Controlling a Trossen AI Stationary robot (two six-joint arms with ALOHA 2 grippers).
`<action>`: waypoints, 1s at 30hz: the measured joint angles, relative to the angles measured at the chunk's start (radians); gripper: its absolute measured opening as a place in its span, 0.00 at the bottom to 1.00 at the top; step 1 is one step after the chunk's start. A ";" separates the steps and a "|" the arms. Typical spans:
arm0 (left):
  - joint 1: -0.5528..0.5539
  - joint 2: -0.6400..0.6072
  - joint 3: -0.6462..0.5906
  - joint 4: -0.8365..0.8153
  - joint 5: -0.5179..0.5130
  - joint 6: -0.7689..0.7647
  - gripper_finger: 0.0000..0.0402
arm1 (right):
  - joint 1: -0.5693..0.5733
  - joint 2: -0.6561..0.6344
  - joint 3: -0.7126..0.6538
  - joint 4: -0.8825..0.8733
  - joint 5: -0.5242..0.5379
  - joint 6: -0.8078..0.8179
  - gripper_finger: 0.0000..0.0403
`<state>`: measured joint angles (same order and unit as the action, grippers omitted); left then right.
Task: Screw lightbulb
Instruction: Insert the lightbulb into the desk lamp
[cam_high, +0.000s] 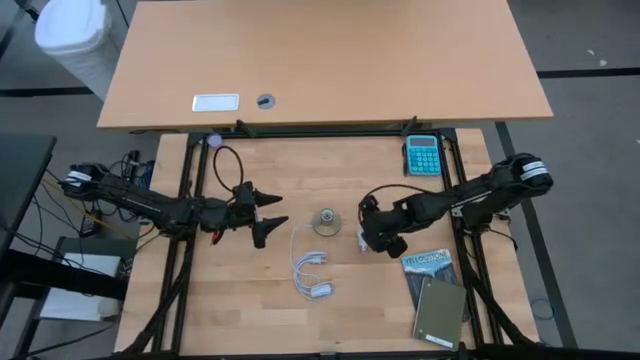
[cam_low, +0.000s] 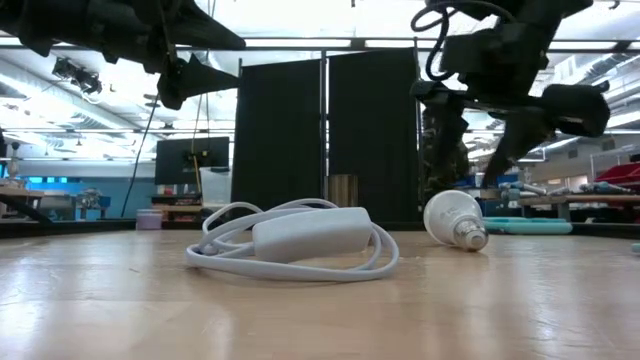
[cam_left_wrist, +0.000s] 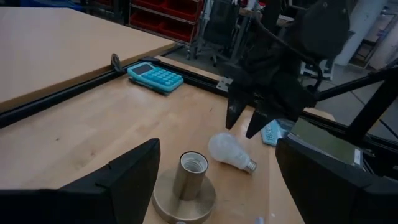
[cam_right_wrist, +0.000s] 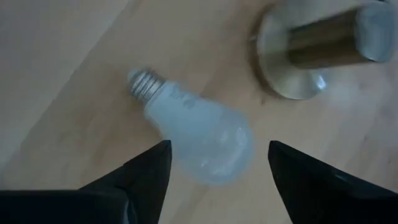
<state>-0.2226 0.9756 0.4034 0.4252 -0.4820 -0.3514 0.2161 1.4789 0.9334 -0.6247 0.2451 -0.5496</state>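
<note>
The lightbulb, a frosted white globe tapering to a ribbed metal screw base, lies on its side on the pale wood-grain table, just beside the brassy socket with its round disc foot. The right gripper hangs directly above it, fingers spread wide and holding nothing. The left gripper waits with its fingers apart and empty. Only the low view shows the coiled white cord and its switch box close up.

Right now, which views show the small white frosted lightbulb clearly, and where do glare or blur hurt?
Left wrist view: lightbulb sharp. Right wrist view: lightbulb soft-edged, right gripper open above it. Low view: bright ceiling lights backlight the arms into silhouettes; lightbulb readable.
</note>
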 joint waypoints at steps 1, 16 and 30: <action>0.000 0.000 0.000 -0.001 0.000 0.000 0.81 | 0.006 0.008 0.008 -0.009 0.000 -0.031 0.70; 0.000 0.000 0.000 -0.027 0.000 0.003 0.81 | 0.015 0.089 0.019 0.011 0.082 -0.284 0.84; 0.000 0.000 0.000 -0.028 0.006 -0.001 0.81 | 0.050 0.148 0.018 0.059 0.128 -0.440 0.82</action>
<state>-0.2226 0.9752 0.4038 0.3969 -0.4764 -0.3525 0.2661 1.6272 0.9516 -0.5655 0.3734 -0.9897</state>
